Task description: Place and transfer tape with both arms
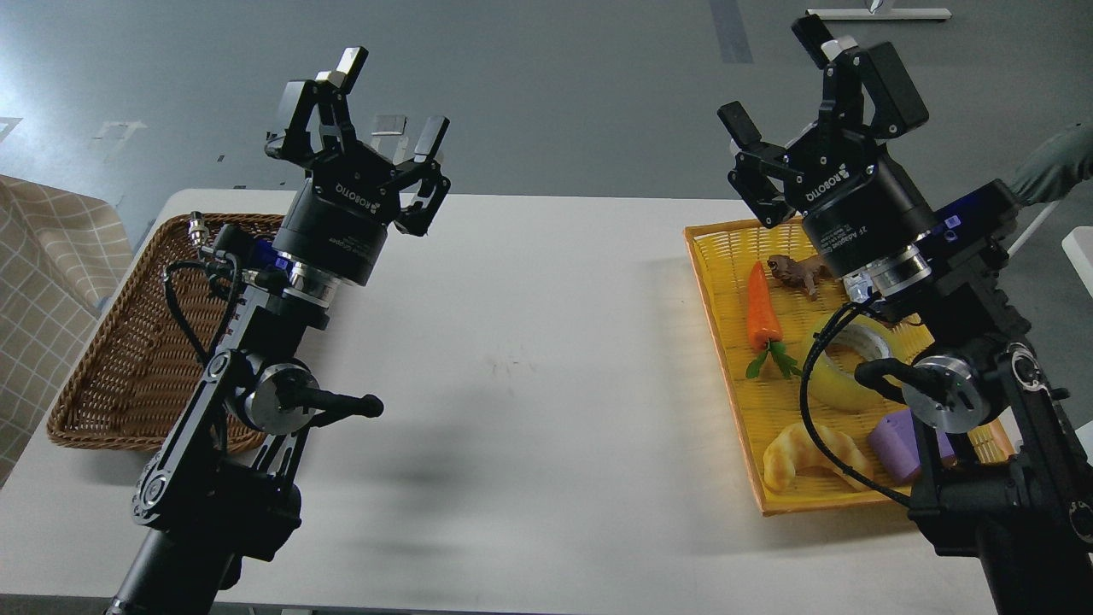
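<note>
The tape (841,376), a yellow-green roll with a pale core, lies in the yellow tray (726,282) on the right, partly hidden behind my right arm and its cable. My right gripper (786,81) is raised above the tray's far end, fingers spread open and holding nothing. My left gripper (388,98) is raised near the brown wicker basket (128,342) on the left, also open and empty. Both grippers are well apart from the tape.
In the yellow tray also lie a carrot (762,318), a brown ginger-like piece (794,272), a croissant (807,457) and a purple cup (897,444). The white table (546,367) spans between basket and tray. A checked cloth (43,273) sits at far left.
</note>
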`<action>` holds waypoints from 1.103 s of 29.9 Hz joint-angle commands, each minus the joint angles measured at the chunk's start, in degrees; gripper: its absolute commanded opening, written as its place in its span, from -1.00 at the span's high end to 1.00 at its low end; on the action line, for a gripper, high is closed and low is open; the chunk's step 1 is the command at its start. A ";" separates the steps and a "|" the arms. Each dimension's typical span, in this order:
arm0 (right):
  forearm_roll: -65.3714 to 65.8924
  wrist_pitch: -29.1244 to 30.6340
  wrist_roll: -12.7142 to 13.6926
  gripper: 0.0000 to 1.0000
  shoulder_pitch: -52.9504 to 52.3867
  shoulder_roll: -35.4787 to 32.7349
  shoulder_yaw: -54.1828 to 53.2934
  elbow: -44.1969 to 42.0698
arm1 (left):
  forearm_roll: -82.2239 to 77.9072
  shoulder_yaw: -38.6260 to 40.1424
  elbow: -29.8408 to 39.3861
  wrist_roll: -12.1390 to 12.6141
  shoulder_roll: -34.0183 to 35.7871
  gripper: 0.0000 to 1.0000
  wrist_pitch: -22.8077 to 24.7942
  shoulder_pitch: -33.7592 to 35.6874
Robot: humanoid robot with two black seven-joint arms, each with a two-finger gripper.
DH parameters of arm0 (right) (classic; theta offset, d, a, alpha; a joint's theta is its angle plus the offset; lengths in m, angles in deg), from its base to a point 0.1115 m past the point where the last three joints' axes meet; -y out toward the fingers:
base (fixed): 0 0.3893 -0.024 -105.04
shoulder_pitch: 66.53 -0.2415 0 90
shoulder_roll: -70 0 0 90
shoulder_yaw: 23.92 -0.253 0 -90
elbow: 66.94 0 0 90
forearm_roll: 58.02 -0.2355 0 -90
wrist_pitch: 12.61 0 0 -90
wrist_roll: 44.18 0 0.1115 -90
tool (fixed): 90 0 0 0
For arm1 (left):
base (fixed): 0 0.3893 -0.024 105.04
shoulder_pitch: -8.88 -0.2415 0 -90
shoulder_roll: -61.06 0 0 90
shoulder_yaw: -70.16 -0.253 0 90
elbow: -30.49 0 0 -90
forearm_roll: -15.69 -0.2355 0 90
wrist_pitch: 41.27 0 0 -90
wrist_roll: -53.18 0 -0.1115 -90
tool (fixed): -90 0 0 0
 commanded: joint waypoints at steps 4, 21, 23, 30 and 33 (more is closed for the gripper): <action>0.01 0.01 0.00 -1.00 0.10 0.00 -0.06 0.16 | -0.05 -0.07 -0.14 0.14 0.08 -0.96 -0.10 -0.03; 0.01 0.00 0.00 -1.00 0.10 0.00 -0.06 0.16 | 0.04 0.02 0.12 -0.04 -0.27 -0.96 -0.10 -0.38; 0.01 -0.08 0.00 -1.00 0.18 0.00 -0.06 0.25 | 0.04 0.02 0.12 0.05 -0.27 -0.96 -0.10 -0.47; 0.01 0.00 0.00 -1.00 0.36 0.00 -0.06 0.25 | 0.04 0.02 0.12 0.14 -0.18 -0.96 -0.10 -0.47; 0.01 0.00 0.00 -1.00 0.45 0.00 -0.06 0.25 | 0.04 0.02 0.12 0.14 -0.18 -0.96 -0.01 -0.65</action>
